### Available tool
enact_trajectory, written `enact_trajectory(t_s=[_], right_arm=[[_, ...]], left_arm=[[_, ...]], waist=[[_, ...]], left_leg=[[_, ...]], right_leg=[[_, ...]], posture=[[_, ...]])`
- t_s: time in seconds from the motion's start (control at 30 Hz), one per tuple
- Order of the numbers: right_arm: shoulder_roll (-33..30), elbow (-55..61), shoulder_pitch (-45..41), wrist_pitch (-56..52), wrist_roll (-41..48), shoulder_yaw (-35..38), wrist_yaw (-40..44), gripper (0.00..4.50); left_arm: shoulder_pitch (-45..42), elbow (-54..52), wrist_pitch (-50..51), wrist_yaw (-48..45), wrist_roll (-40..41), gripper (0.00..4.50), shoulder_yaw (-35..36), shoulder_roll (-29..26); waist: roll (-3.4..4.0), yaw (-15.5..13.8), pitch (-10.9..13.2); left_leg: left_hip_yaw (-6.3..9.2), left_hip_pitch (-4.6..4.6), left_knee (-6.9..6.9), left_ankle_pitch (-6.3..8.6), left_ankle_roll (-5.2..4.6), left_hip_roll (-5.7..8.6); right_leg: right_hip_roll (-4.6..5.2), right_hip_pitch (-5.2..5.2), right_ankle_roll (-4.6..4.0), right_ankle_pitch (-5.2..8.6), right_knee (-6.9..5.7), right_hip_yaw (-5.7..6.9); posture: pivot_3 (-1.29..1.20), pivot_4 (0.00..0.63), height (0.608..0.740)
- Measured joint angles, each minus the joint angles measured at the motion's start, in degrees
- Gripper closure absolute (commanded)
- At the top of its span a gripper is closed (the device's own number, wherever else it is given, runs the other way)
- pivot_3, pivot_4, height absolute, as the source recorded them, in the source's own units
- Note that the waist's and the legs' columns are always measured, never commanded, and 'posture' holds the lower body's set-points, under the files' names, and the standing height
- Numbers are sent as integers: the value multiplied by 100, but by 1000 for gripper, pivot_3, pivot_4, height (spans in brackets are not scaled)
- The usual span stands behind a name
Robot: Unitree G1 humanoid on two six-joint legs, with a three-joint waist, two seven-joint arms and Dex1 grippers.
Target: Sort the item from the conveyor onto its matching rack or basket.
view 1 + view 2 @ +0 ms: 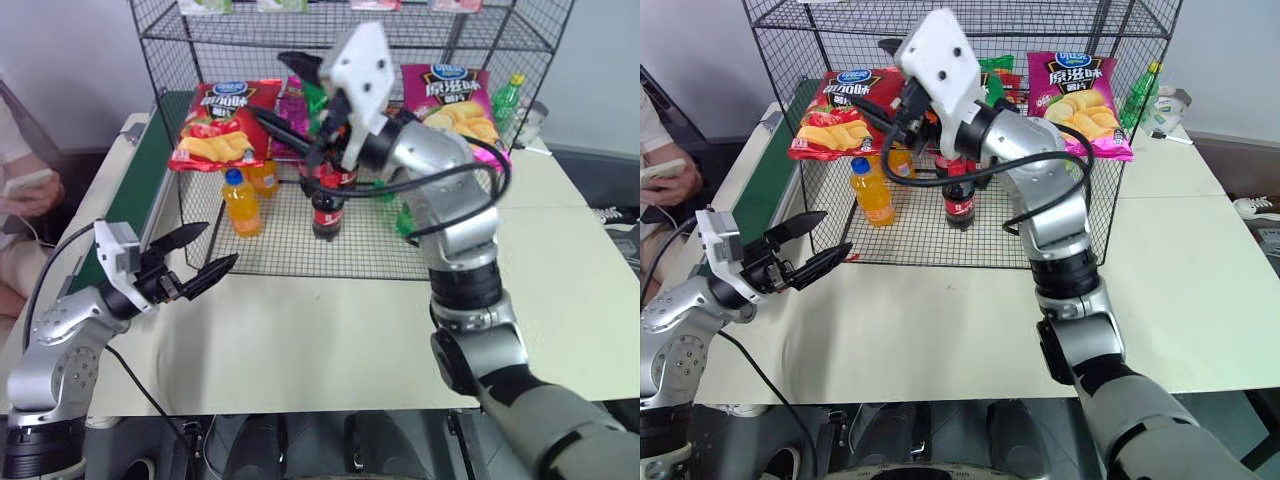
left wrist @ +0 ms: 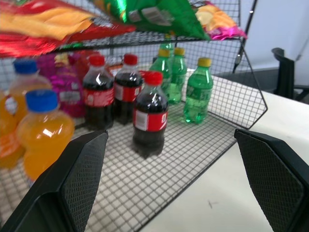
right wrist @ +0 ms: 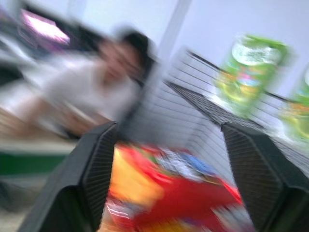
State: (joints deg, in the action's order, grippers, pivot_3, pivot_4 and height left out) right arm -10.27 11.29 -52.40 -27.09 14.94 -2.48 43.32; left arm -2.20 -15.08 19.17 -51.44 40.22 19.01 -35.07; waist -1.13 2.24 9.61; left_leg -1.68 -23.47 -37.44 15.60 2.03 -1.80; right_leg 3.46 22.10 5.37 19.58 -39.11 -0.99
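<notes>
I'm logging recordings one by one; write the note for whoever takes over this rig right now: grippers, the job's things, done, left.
Left gripper: open, empty, over the table's near left part, in front of the rack.
Right gripper: open, empty, raised by the rack's middle tier.
Green crisp bag: lying on that tier between the red crisp bag and the magenta crisp bag.
Conveyor: left of the rack, no bag seen on the visible stretch.
Done: bag appears placed and released.
Left: probably just draw the right arm back.
</notes>
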Motion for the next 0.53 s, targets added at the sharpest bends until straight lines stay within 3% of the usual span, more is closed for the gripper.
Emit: enact_trajectory(t_s=[0.1,0.27,0.37,0.53], right_arm=[[-679,439,603,-563,758,515,299,948],[-2115,1311,2876,-1321,1932,1136,1295,948],[-2640,1587,3964,-1173,2029,1370,1659,948],[-3063,1546,4861,-567,2029,1983,2006,948]], left_arm=[[43,-71,218,151,35,0,78,-151],[97,-157,1164,824,313,0,416,-434],[358,-115,1270,741,355,0,498,-503],[248,181,1045,492,207,0,641,-738]], waist=[[-3,-27,-2],[-1,-61,-1],[5,32,3],[3,-2,3]], left_leg=[[4,1,-5,3,-5,4],[7,5,13,4,-8,0],[3,7,18,4,-7,-2],[6,74,12,3,-5,-2]], right_leg=[[7,-12,0,0,8,6],[-1,-14,0,1,21,5],[-9,-12,0,1,25,-2],[-16,-80,-2,2,24,-2]], posture=[[0,150,739],[0,150,739],[0,150,739],[0,150,739]])
